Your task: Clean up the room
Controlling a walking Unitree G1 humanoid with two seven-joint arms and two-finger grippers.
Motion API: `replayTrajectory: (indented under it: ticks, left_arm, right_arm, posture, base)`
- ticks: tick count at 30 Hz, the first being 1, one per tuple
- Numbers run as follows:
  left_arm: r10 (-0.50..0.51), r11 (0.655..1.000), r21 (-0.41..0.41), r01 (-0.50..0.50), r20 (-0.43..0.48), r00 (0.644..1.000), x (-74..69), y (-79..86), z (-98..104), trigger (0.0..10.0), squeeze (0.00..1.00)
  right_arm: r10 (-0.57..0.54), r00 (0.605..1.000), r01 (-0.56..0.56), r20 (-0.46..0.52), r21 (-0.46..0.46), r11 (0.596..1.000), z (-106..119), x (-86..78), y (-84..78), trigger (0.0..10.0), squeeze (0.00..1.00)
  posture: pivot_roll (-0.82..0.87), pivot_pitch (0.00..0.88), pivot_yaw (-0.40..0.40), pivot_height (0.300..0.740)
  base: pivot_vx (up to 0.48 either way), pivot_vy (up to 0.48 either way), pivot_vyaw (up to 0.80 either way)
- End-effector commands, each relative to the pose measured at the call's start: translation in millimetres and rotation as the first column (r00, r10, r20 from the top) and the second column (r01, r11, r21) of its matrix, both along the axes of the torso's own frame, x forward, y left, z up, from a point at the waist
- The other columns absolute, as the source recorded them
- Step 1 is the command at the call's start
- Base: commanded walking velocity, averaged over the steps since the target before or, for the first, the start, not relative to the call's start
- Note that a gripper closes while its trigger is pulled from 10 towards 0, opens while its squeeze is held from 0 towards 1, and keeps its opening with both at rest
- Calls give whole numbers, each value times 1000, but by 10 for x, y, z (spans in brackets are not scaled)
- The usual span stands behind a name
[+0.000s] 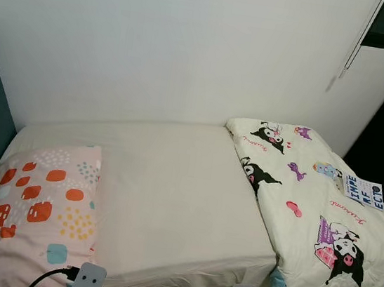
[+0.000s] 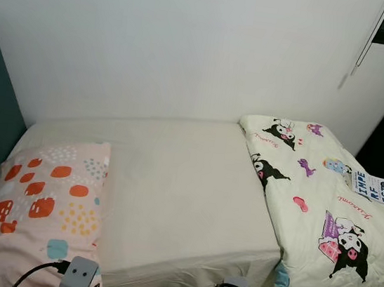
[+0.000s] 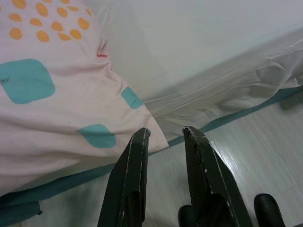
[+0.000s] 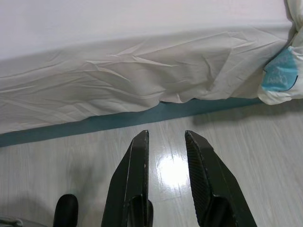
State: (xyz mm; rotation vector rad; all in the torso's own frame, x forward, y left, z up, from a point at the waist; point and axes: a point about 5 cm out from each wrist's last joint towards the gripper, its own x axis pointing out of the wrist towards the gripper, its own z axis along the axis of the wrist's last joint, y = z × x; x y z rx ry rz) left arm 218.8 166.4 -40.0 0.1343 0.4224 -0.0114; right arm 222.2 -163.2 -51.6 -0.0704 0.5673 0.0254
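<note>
Smooth cream bedsheet, rumpled cartoon duvet

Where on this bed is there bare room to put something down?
The widest free patch is the bare sheet in the middle, bordered by the patterned pillow on the left, the cartoon blanket on the right and the wall behind. The right side is crowded: the blanket carries a printed card.
</note>
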Motion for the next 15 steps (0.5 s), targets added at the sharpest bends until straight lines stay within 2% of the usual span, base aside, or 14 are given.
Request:
replayTrajectory:
  ticks: [1, 15]
  left_arm:
    - [3, 1000, 3, -3, -22, 1000, -17, 20, -22, 10000, 0]
    - [3, 1000, 16, -3, -33, 999, -60, 59, -43, 10000, 0]
  right_arm:
    - [4, 1000, -4, -30, -3, 1000, -45, -54, 10, 10000, 0]
    - [7, 999, -7, -38, 6, 1000, -61, -73, 45, 10000, 0]
  posture:
    - [30, 78, -63, 740]
    - [50, 81, -61, 740]
  base:
    - [0, 0, 0]
    - [0, 0, 0]
